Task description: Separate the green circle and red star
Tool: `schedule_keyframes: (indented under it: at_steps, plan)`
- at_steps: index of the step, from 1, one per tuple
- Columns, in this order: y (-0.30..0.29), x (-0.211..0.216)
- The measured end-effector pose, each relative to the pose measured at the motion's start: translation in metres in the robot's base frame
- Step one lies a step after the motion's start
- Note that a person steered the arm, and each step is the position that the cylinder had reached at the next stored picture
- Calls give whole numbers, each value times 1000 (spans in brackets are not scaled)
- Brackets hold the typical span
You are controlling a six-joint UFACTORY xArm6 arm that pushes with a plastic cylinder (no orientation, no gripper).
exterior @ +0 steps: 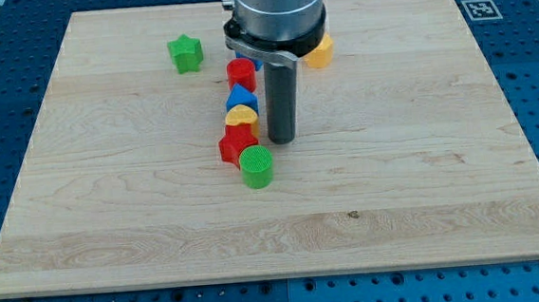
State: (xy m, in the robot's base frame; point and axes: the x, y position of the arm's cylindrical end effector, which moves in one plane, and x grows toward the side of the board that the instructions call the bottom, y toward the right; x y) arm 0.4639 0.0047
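The green circle (257, 165) sits near the board's middle, touching the red star (236, 145) at its upper left. My tip (281, 141) rests on the board just right of the red star and just above the green circle's right side, a small gap from both. A column of blocks runs up from the red star: a yellow block (239, 116), a blue block (241, 98) and a red block (240, 74).
A green star (186, 54) lies alone at the upper left. A yellow block (319, 50) peeks out right of the arm's body, which hides part of a blue block (257, 64). The wooden board (441, 158) lies on a blue perforated table.
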Motion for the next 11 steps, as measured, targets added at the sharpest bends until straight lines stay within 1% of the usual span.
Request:
schedule_keyframes:
  at_steps: [3,5,7,9,11]
  plan:
    - [-40,18]
    - [-42,58]
    - [-47,61]
    - [-119,67]
    - [-171,70]
